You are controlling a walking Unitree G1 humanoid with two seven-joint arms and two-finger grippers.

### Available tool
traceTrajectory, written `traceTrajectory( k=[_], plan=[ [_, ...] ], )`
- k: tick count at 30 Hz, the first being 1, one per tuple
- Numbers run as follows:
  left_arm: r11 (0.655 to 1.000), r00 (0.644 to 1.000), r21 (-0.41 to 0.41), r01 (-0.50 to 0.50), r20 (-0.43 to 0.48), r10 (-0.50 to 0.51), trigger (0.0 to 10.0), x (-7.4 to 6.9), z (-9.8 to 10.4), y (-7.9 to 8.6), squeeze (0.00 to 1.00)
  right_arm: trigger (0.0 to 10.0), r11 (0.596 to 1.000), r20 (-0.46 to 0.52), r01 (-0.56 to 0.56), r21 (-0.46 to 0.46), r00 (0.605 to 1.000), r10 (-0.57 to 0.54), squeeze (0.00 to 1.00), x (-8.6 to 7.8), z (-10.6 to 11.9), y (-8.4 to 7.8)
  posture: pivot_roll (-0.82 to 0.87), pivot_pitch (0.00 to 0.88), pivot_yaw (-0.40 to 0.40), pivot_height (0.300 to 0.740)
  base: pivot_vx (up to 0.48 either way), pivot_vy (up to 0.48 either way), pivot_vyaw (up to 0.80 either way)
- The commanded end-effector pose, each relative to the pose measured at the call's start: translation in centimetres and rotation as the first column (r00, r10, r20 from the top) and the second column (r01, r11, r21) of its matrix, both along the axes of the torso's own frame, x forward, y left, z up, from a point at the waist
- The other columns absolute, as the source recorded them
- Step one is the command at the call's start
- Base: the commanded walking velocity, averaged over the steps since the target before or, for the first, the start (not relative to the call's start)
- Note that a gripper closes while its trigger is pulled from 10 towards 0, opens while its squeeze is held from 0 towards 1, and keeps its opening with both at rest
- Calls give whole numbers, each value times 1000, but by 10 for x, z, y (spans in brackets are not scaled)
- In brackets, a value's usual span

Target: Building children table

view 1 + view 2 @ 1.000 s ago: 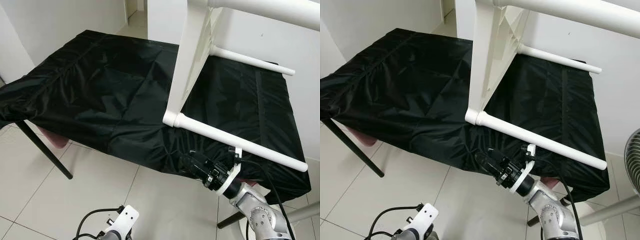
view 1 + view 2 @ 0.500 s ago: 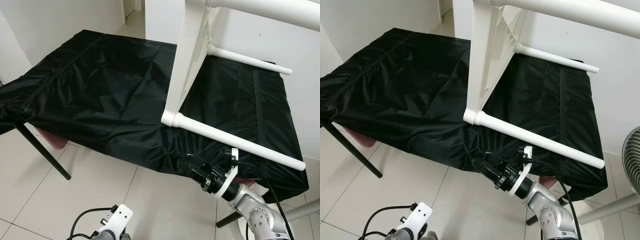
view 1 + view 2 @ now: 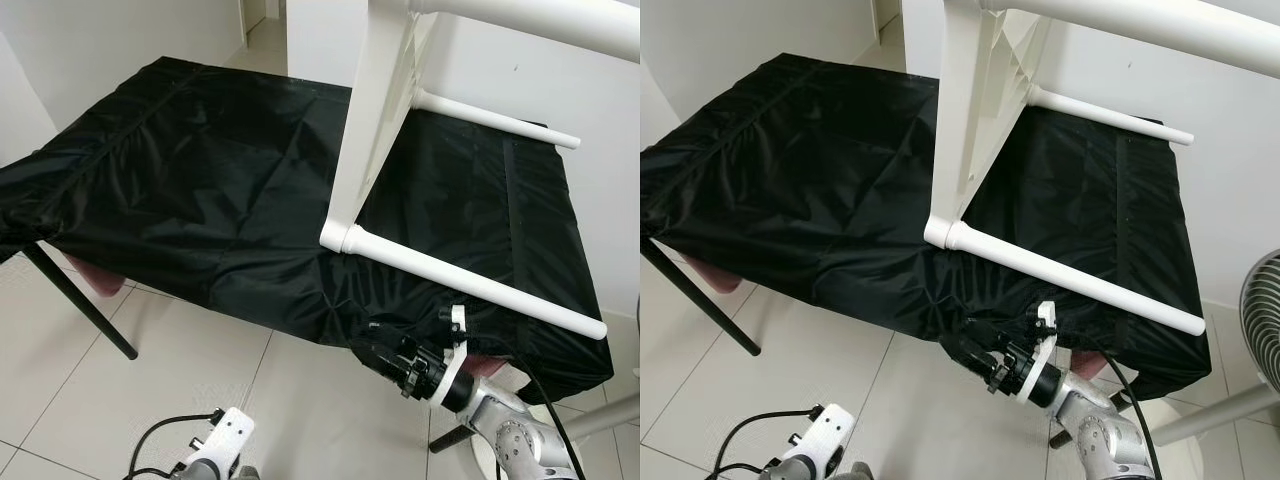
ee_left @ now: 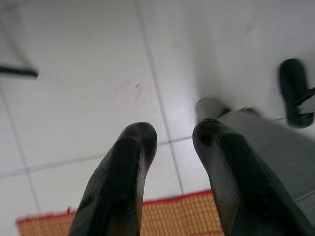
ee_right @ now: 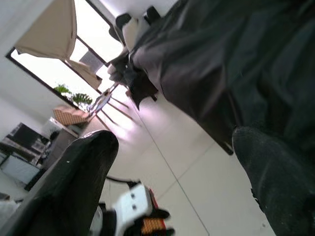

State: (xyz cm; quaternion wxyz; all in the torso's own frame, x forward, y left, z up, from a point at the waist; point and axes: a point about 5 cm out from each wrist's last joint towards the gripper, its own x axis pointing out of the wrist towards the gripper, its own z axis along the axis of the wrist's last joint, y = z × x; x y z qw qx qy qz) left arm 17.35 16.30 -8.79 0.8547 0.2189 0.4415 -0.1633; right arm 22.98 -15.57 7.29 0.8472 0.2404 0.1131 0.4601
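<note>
Table: I see a big table with a black cloth all over it. The cloth hangs down over the near edge.
Children table: The white children table lies tipped over on the black cloth, toward my right side. 1 flat white side stands up tall. 2 round white legs stick out sideways to the right, 1 near me and 1 farther back.
Right end effector: My right end effector is low, just at the near edge of the black cloth, under the near white leg. It is not touching the children table. In the right wrist view its 2 black fingers are spread wide apart with nothing between them.
Left end effector: In the left wrist view my left end effector points down at the floor. Its 2 fingers have a small gap between them and hold nothing.
Floor: It has pale tiles. An orange mat with a red edge lies under the left end effector.
Other things: A round fan stands at the far right.
</note>
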Motion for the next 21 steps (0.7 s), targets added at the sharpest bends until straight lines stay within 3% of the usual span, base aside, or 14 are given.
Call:
traceTrajectory(
  k=[1,6,9,17,20,21],
  plan=[
    [983,979,115,-143,-127,158,10000,-30,-7,59,0,10000,1000,-22,-6,-25,1000,5,0,-4,-8,-2,188,79,0,740,0,0,0],
    [983,979,113,-145,-127,159,10000,-30,-7,59,0,10000,998,-45,-8,-64,999,5,0,-5,-18,-3,189,79,-1,740,0,0,0],
    [983,979,107,-149,-127,162,10000,-30,-7,58,0,10000,987,-101,30,-157,994,-46,0,-6,-45,-4,189,82,-1,740,0,0,0],
    [983,978,100,-154,-130,166,10000,-30,-8,55,0,10000,966,-138,89,-244,982,-125,0,-3,-65,-6,191,85,-4,740,0,0,0],
    [982,974,89,-168,-136,179,10000,-34,-10,50,0,10000,907,-162,197,-371,948,-272,0,2,-86,-12,191,82,-15,740,0,0,0],
    [982,974,89,-168,-136,179,10000,-34,-10,50,0,10000,907,-162,197,-371,948,-272,0,2,-86,-12,191,82,-15,740,0,0,0]
  ],
)
